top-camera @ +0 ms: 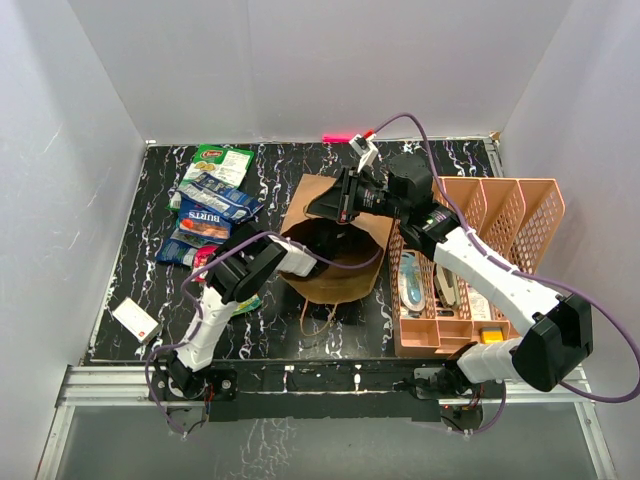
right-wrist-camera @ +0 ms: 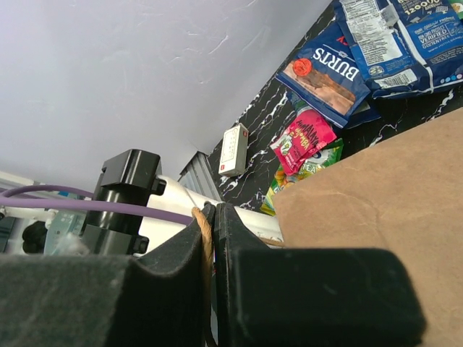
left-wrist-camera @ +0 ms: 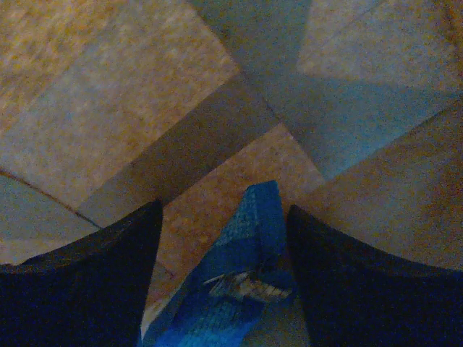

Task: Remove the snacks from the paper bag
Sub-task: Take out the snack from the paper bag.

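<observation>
The brown paper bag (top-camera: 340, 265) lies mid-table with its mouth facing the front. My left gripper (left-wrist-camera: 224, 242) is inside it, open, its dark fingers (left-wrist-camera: 87, 278) on either side of a blue snack packet (left-wrist-camera: 246, 253) resting on the bag's floor. In the top view only its wrist (top-camera: 290, 255) shows at the bag's mouth. My right gripper (right-wrist-camera: 215, 211) is shut on the bag's brown twisted handle (right-wrist-camera: 205, 238), holding the upper rim (top-camera: 345, 200) up. Several snacks lie outside at the left: a green-white packet (top-camera: 222, 160), the blue BURTS packet (top-camera: 205, 218) (right-wrist-camera: 329, 76) and a pink one (right-wrist-camera: 304, 137).
A salmon-pink perforated organiser (top-camera: 480, 260) with pale stationery stands right of the bag, under my right arm. A small white box (top-camera: 135, 318) lies at the front left. A pink marker (top-camera: 340, 136) rests by the back wall. White walls close three sides.
</observation>
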You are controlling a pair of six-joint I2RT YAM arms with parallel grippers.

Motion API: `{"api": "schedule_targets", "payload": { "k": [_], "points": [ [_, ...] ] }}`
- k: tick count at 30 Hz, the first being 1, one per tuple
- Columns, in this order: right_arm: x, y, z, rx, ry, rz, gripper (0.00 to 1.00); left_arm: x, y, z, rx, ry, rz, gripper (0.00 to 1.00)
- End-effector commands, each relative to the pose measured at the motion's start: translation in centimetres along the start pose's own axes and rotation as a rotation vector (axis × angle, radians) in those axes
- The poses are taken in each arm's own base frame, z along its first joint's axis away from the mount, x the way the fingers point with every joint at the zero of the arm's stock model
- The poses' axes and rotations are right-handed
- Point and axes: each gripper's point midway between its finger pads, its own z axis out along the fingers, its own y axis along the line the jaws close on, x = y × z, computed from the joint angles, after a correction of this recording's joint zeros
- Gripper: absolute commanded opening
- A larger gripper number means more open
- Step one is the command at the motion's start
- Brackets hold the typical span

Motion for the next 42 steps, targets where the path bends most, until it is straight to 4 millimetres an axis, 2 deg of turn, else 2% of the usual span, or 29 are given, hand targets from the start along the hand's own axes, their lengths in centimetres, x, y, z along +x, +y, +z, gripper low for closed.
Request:
{"api": "schedule_targets", "payload": {
  "k": [1,3,5,11,18,23,28,36,42],
  "points": [
    [-2.7,3.1,-0.1,-0.061,-0.069,-0.069,0.08,-0.9,0.2,1.2,0.009,0.0,0.05,0.57],
    [-2.7,3.2,-0.2,-0.057,-0.069,-0.071,0.08,-0.9,0.6,1.2,-0.003,0.004,0.069,0.44],
    [-2.7,3.0,-0.3,-0.044,-0.075,-0.075,0.08,-0.9,0.9,0.8,-0.012,0.004,0.074,0.36],
    [-2.8,2.6,-0.4,-0.023,-0.084,-0.085,0.08,-1.4,1.4,-0.9,0.006,0.01,0.055,0.24],
    [-3.1,2.1,-0.3,0.003,-0.1,-0.103,0.08,-4.1,1.6,-4.0,0.092,0.003,-0.023,0.09],
    [-3.6,2.0,-0.2,0.011,-0.111,-0.119,0.08,-5.4,1.1,-7.0,0.17,-0.016,-0.115,0.06],
    [-4.8,2.4,-0.7,0.031,-0.158,-0.147,0.08,-5.3,-0.2,-9.6,0.232,0.005,-0.148,0.05],
    [-5.6,2.3,-0.7,0.05,-0.188,-0.165,0.08,-5.1,-2.7,-12.5,0.289,0.046,-0.146,0.04],
    [-5.4,1.7,-0.9,0.074,-0.197,-0.164,0.08,-6.8,-3.7,-15.1,0.334,0.036,-0.176,0.03]
  ]
}}
